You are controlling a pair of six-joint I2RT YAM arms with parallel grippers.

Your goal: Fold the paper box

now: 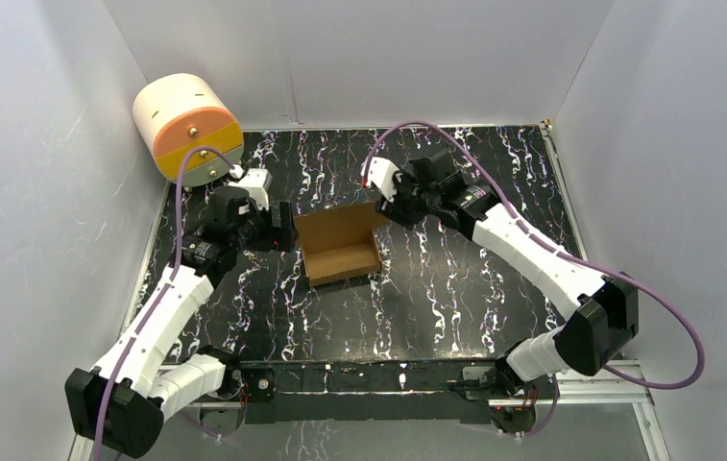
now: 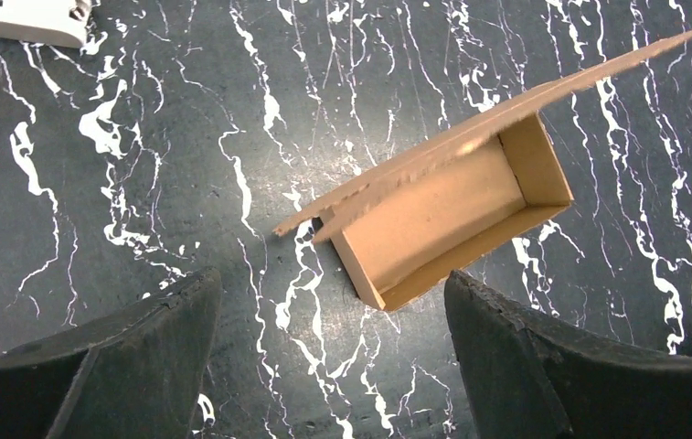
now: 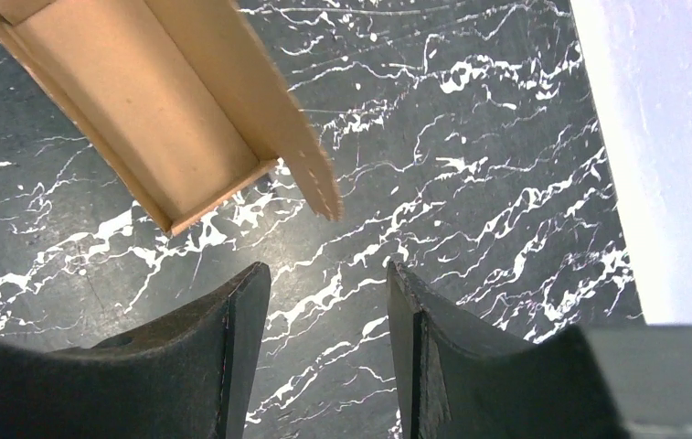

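Top view: paper box [image 1: 340, 252] is seen mid-bench [image 1: 455, 288], between the two arms. Tray walls are up, and the lid flap [image 1: 338, 223] on the far side is raised, not closed. Left jaws are parked just left of the box, right jaws just beyond its far right corner; contact cannot be told from here. A cream-orange-yellow drawer unit [image 1: 188, 127] is seen at the far left corner.

Left wrist view: left jaws are spread wide, nothing gripped. The box [image 2: 442, 215] is seen ahead of the fingertips, apart from them, interior open, with the flap [image 2: 506, 105] tilted over it.

Right wrist view: right jaws are released, only bench [image 3: 470, 183] between them. The box [image 3: 150, 119] is seen ahead and to the left, clear of both fingers [image 3: 246, 311].
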